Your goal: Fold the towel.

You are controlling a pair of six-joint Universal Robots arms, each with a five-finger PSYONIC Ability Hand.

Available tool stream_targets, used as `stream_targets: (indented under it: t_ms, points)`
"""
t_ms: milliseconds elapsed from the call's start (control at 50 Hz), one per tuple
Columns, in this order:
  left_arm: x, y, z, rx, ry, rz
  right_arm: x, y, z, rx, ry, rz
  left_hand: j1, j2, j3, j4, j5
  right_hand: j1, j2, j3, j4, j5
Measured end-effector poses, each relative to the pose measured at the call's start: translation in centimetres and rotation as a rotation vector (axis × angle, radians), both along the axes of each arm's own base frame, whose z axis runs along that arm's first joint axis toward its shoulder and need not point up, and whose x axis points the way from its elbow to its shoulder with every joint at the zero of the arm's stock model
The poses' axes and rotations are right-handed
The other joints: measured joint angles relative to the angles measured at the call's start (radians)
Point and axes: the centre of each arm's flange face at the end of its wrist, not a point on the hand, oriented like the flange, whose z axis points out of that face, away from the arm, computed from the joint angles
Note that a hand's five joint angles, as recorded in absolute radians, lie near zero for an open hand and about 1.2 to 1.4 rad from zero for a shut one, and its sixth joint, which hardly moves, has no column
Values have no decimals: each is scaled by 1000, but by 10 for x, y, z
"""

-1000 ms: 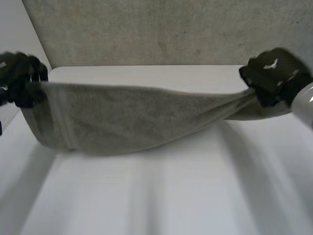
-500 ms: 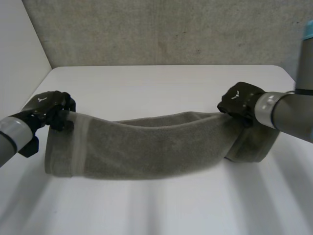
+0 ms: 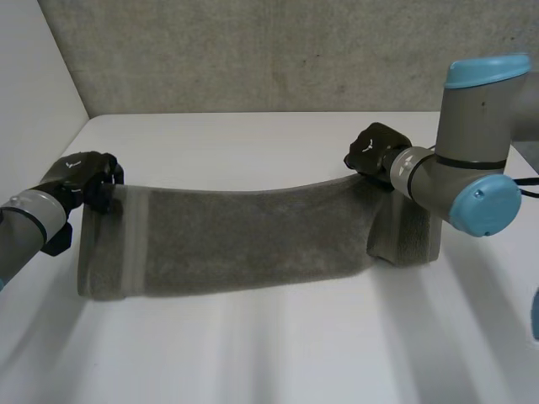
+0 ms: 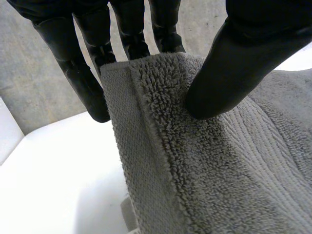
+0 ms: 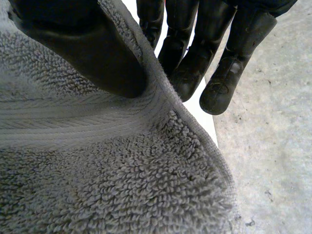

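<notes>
The grey towel (image 3: 244,244) stretches as a long band across the middle of the head view, from a little inside the left edge of the frame to right of centre, over the white table (image 3: 253,353). A flat woven stripe crosses it near its left end, and its right end droops in a doubled flap below the right hand (image 3: 375,151). The left hand (image 3: 80,178), at the frame's middle left, holds the towel's upper left corner. In the left wrist view its thumb (image 4: 234,63) presses down on the pile while the fingers (image 4: 83,73) sit behind the hemmed edge, pinching the cloth between them. The right hand, right of centre and a little higher in the frame, grips the upper edge at the other end. In the right wrist view its thumb (image 5: 83,44) lies on the towel's woven band and the fingers (image 5: 229,63), close side by side, back the hem from behind. A speckled grey wall (image 3: 253,50) fills the top of the head view behind the table.
</notes>
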Motion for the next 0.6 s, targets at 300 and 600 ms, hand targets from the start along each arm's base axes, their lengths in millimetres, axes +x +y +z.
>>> stream_targets:
  t_ms: [300, 600]
  points:
    - [5, -21, -13, -62, -18, 58, 13, -23, -31, -157, 64, 131, 0, 0, 0, 0, 0, 0, 0, 0, 0, 0]
    - [3, -31, -38, -21, -22, 61, 23, -35, -60, -192, 21, 212, -3, -3, -4, -4, -1, -18, -17, -17, -10, -12]
